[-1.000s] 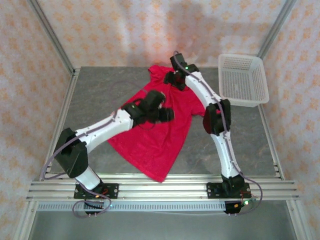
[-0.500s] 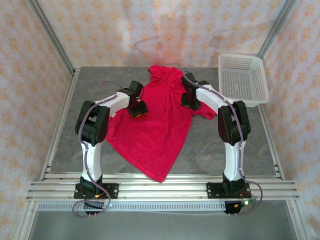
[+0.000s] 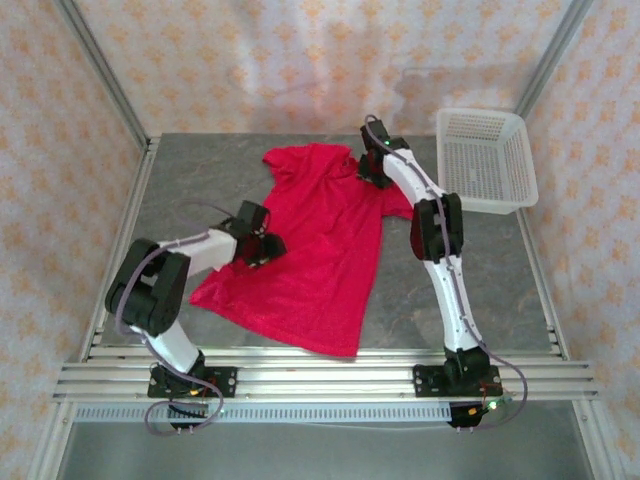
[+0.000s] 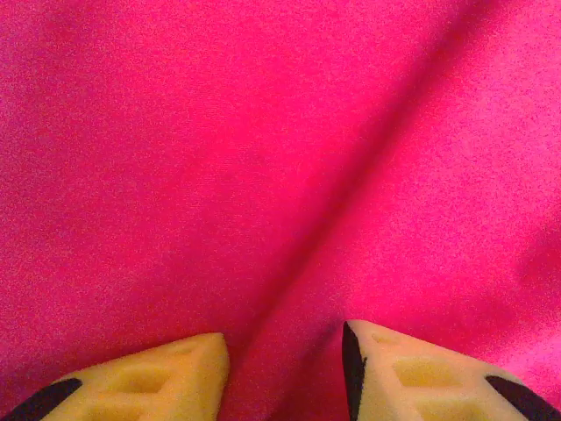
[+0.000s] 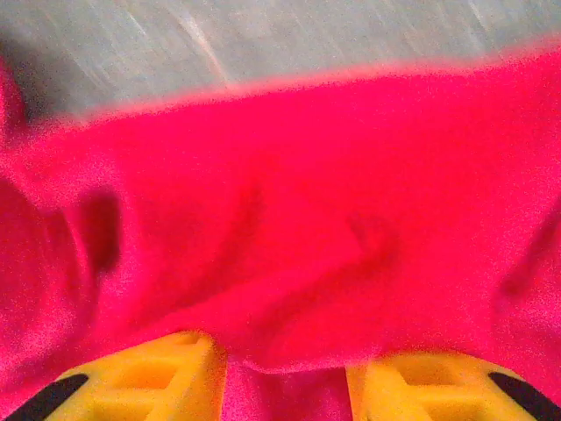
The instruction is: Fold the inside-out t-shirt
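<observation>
**Shirt spread out, no fold made yet**

The left gripper (image 3: 262,248) is sitting low on the shirt's (image 3: 320,240) left edge, about halfway down the cloth. In the left wrist view its fingers (image 4: 158,377) are standing partly apart with red cloth filling the gap and a crease running straight into it. Whether they are pinching that crease or only resting on it, I cannot tell.

The right gripper (image 3: 375,172) is working at the far right corner, by the shoulder or sleeve. In its wrist view a bunched roll of cloth is lying over and between the fingers (image 5: 149,373), but they are apart, not pinching the shirt there. Bare table (image 5: 351,35) is showing just past the cloth's edge.

Outward from both, the shirt is lying in the middle of the table (image 3: 480,260) as one broad, mostly flat sheet, collar end far and hem near the arms. A basket (image 3: 488,209) is standing at the far right, apart from the cloth.

As I judge it, the arms are doing the flattening and squaring step. No sleeve or side is lying turned over the body, so all the folding is waiting to be done. No tag is showing.
</observation>
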Available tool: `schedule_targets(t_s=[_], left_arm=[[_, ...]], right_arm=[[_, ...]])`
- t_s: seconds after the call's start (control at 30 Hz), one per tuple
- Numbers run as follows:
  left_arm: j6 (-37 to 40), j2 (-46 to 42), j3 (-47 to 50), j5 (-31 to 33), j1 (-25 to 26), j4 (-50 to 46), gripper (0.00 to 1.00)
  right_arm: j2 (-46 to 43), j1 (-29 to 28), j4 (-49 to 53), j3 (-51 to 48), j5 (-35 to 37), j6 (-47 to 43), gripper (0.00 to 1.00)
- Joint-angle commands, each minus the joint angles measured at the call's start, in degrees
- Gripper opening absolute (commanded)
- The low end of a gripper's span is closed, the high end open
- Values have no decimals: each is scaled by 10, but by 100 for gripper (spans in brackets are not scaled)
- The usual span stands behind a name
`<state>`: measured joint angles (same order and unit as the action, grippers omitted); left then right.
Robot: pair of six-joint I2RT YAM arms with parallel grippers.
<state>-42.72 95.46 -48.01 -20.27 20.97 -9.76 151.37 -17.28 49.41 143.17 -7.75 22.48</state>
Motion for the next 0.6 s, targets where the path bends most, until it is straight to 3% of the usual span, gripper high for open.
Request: schedule_targets(t_s=[0.0,0.1,0.17,0.3,0.57], left_arm=[[-73,11,15,-11,98,8,45],[-30,11,-69,23,99,-85,46],[9,11,-142,56,63,-156,46],[50,44,-280,49,-28,-208,45],[69,263,-541,29,-153,-304,40]], right_arm=[[76,-1,135,192,-2,-42,43],[8,-1,105,131,-9,-39,47],[-64,-3,72,31,-18,-37,48],[-173,-18,31,-118,-33,-36,48],[-322,-80,-66,-365,-84,9,50]])
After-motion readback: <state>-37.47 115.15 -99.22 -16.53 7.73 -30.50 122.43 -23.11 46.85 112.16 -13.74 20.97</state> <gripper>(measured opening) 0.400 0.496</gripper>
